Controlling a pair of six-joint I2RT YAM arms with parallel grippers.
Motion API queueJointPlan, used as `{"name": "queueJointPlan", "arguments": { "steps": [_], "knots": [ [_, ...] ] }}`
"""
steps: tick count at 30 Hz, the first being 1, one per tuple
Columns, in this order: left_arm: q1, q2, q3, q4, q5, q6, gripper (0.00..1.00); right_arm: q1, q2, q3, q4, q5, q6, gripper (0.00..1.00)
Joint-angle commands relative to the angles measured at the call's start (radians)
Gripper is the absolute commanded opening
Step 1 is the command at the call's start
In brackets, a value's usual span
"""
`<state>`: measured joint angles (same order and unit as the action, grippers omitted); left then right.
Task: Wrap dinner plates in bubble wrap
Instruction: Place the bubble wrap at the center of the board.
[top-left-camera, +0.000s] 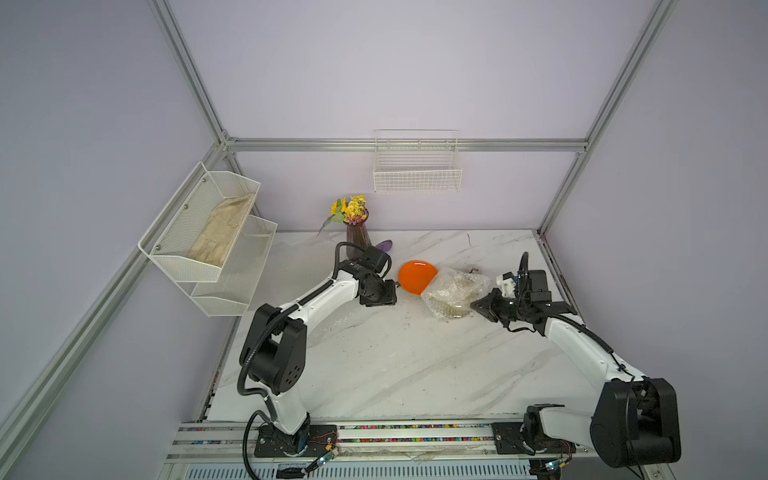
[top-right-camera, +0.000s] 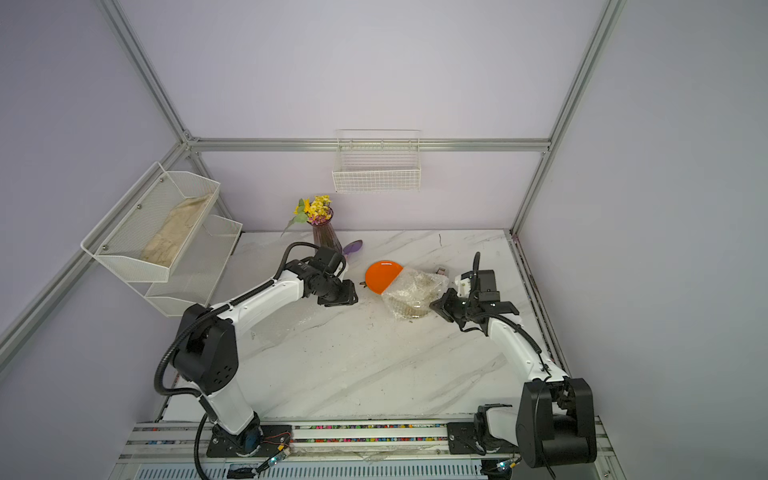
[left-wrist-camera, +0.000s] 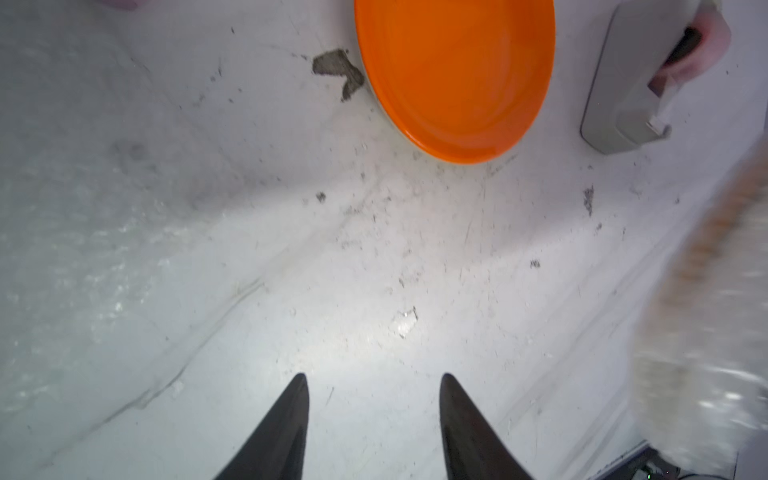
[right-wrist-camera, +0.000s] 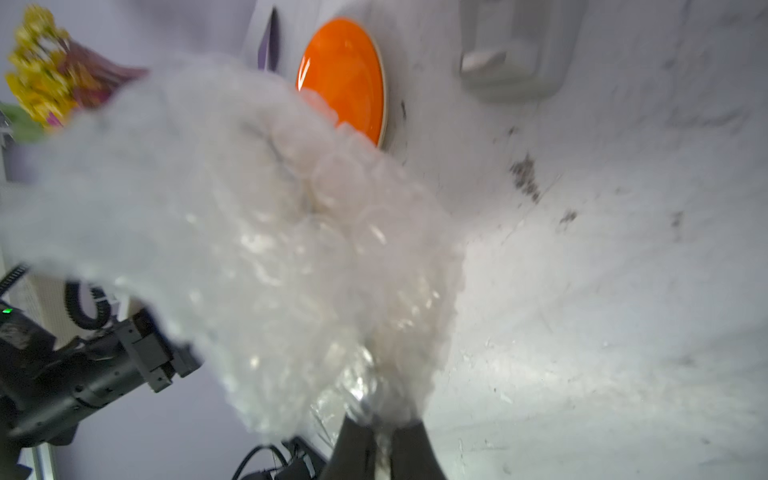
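right wrist view had the right gripper (right-wrist-camera: 381, 428) clenched on a fold of the bubble wrap (right-wrist-camera: 249, 216), its black fingers (right-wrist-camera: 357, 449) pinched together with the clear plastic squeezed between them. the wrap bulged away from the grip as a crinkly, puffy bundle. in both top views the bundle hung above the marble table (top-left-camera: 395, 365), right of centre and towards the far side, with the gripper holding its right edge. something yellowish and curved showed through the plastic at the near end; i couldn't tell which plate it was. the orange plate (top-left-camera: 417, 277) lay bare on the table just left of the bundle, and the wrap overlapped its right rim. the left gripper (left-wrist-camera: 374, 376) was released, prongs spread apart with only tabletop between them, and it hung left of the orange plate, close but not touching. a second clear sheet (top-right-camera: 286, 328) lay flat on the table under the left arm. a grey tape dispenser (left-wrist-camera: 623, 83) stood just beyond the bundle on the far side. a vase of yellow flowers (top-left-camera: 356, 232) stood at the far edge, a purple object (top-left-camera: 385, 245) beside it. a white wire basket (top-left-camera: 417, 176) hung on the far wall, and a mesh shelf (top-left-camera: 187, 266) on the left wall held a folded cloth (top-left-camera: 222, 232).
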<state>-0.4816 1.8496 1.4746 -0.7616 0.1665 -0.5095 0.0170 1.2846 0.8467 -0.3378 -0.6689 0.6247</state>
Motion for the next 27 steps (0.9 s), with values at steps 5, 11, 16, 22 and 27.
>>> {"name": "queueJointPlan", "arguments": {
  "steps": [5,11,16,22,27],
  "knots": [
    [0.073,0.304,0.436,-0.054,0.085,0.087,0.51,-0.268,0.188,0.156,0.066,-0.021,-0.001,0.00],
    [0.118,0.538,0.720,-0.054,0.146,0.116,0.52,-0.354,0.349,0.180,0.244,0.090,0.092,0.00],
    [0.130,0.658,0.840,-0.058,0.162,0.118,0.49,-0.368,0.515,0.218,0.361,0.090,0.138,0.00],
    [0.138,0.678,0.824,-0.057,0.157,0.122,0.24,-0.376,0.649,0.277,0.433,0.114,0.173,0.00],
    [0.140,0.630,0.782,-0.050,0.131,0.128,0.13,-0.379,0.706,0.319,0.430,0.132,0.171,0.01]
  ]
}}
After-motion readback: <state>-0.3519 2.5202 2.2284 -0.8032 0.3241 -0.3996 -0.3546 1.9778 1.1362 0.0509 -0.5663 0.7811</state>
